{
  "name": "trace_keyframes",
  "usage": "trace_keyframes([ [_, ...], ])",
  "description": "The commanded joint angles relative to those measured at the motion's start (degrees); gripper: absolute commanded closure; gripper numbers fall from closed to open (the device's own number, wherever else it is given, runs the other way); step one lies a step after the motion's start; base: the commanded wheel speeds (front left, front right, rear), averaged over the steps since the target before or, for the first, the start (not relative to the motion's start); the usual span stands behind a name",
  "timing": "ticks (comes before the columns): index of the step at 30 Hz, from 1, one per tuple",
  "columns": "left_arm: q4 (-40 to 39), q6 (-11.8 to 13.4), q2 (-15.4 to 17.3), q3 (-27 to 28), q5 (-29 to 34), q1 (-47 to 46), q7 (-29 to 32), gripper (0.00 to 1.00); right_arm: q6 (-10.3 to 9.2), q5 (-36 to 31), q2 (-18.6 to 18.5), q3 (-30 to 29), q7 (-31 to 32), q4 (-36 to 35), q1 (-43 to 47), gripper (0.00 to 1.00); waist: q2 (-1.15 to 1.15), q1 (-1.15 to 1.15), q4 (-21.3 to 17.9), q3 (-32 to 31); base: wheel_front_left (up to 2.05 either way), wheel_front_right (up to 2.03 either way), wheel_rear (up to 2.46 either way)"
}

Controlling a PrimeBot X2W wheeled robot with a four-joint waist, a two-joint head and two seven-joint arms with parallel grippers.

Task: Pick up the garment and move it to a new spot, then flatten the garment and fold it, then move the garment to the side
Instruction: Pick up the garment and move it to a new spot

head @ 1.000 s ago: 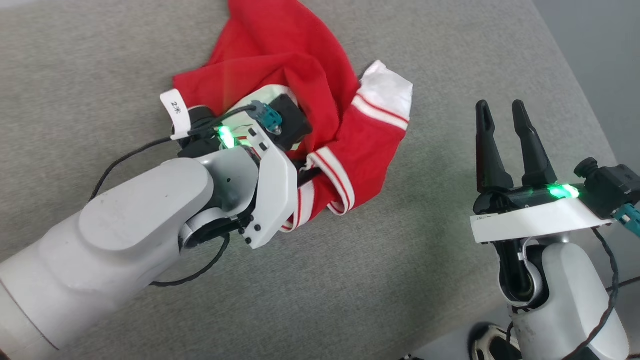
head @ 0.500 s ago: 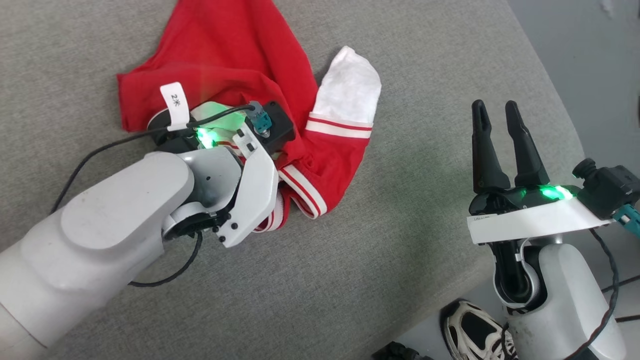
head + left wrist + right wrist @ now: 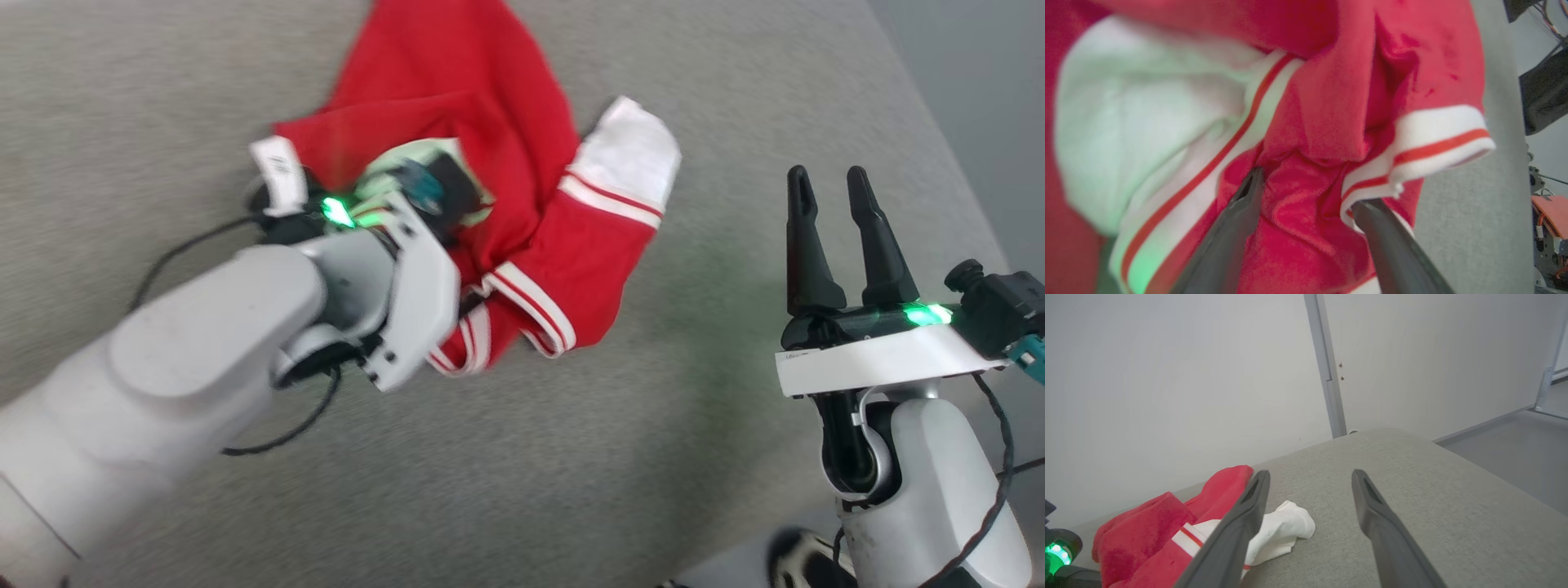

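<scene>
The garment (image 3: 457, 82), red with a white sleeve end (image 3: 633, 151) and white-striped trim (image 3: 531, 306), lies crumpled on the grey cushion. My left arm's wrist (image 3: 408, 245) is pressed down into the heap, and its fingers are hidden there. In the left wrist view my left gripper (image 3: 1308, 190) stands open, with bunched red cloth (image 3: 1331, 102) bulging between its two fingers. My right gripper (image 3: 829, 184) hovers open and empty to the right of the garment. The right wrist view has the gripper (image 3: 1308, 475) above bare cushion, the garment (image 3: 1147, 526) off to its left.
The grey cushion (image 3: 571, 457) ends at a rounded edge on the right, with grey floor (image 3: 980, 82) beyond it. A shoe (image 3: 796, 563) shows at the bottom edge. A pale wall (image 3: 1167, 375) stands behind the cushion. Black cable (image 3: 277, 441) loops under my left forearm.
The head view swung one way and back. My left wrist is now blurred with motion in the garment, whose folds and white sleeve end have shifted around it. The right gripper kept its pose.
</scene>
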Motion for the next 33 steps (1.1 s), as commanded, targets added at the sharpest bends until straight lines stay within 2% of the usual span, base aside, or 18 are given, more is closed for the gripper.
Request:
trace_keyframes([
  [1, 0.15, 0.19, 0.24, -0.17, -1.64, -0.58, -2.55, 0.0, 0.0, -1.59, 0.11, -0.23, -0.1, 0.4, 0.7, 0.0, 0.0, 0.0, 3.6, -2.81, 0.0, 0.0, 0.0],
  [4, -0.2, 0.18, -0.63, -0.12, -4.95, -0.64, -7.85, 0.0, 0.0, -4.15, 0.02, -1.0, -0.1, 0.97, 1.1, 0.0, 0.0, 0.0, 6.25, -4.78, 0.0, 0.0, 0.0],
  [9, 0.62, 0.18, 0.2, -0.11, -7.89, 1.87, -14.53, 0.0, 0.0, -7.21, -0.36, -1.36, -0.1, 2.03, 1.31, 0.0, 0.0, 0.0, 9.37, -7.37, 0.0, 0.0, 0.0],
  [18, 7.73, 0.18, 1.15, 1.15, -16.17, 12.8, -33.41, 0.0, 0.0, -9.71, -5.19, -1.91, -0.1, 4.69, 4.0, 0.0, 0.0, 0.0, 15.92, -12.85, 0.0, 0.0, 0.0],
  [21, 10.32, 0.17, 0.49, 2.03, -18.63, 17.08, -38.71, 0.0, 0.0, -9.87, -6.96, -2.68, -0.1, 5.08, 5.39, 0.0, 0.0, 0.0, 18.26, -14.31, 0.0, 0.0, 0.0],
  [27, 13.75, 0.17, 0.1, 5.45, -21.07, 24.78, -42.23, 0.0, 0.0, -10.05, -9.38, -3.96, -0.05, 5.1, 8.35, 0.0, 0.0, 0.0, 22.58, -16.4, 0.0, 0.0, 0.0],
  [33, 14.65, 0.18, 0.13, 17.97, -15.7, 32.91, -42.34, 0.0, 0.0, -10.15, -10.54, -5.52, 1.13, 3.73, 11.18, 0.0, 0.0, 0.0, 25.45, -17.97, 0.0, 0.0, 0.0],
])
